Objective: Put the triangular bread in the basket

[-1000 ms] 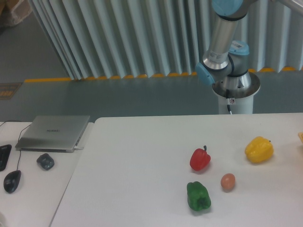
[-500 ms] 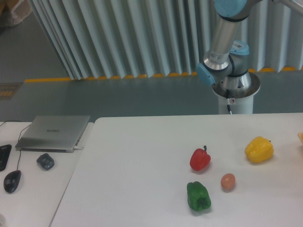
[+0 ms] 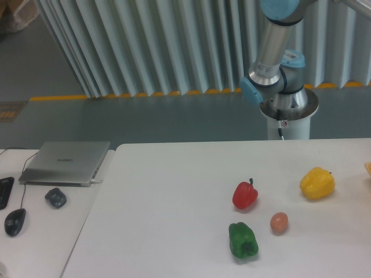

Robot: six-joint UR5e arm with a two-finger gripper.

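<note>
At the far right edge of the table (image 3: pixel 174 174), level with the yellow pepper (image 3: pixel 317 183), you see only a thin orange sliver of the triangular bread (image 3: pixel 368 167); the rest runs out of view, so you cannot read its shape or which way its corners point. No basket shows anywhere here, so you will have to find it beyond the frame.

The gripper is also out of view: only the arm (image 3: pixel 272 52) and its base column show behind the table, so you cannot tell whether the fingers are spread or closed, or whether they hold anything.

Judging from the little that shows, expect the wedge to be light and fairly stiff, likely with smooth faces that could slip under a weak pinch. You probably want to come down from above and close across two opposite flat sides near the thick middle, not at a pointed corner, where the fingers could squeeze it out sideways. It sits well apart from the yellow pepper, so the approach looks uncrowded on that side. The red pepper (image 3: pixel 244 195), green pepper (image 3: pixel 243 240) and egg (image 3: pixel 279 222) lie farther left, out of your way.
</note>
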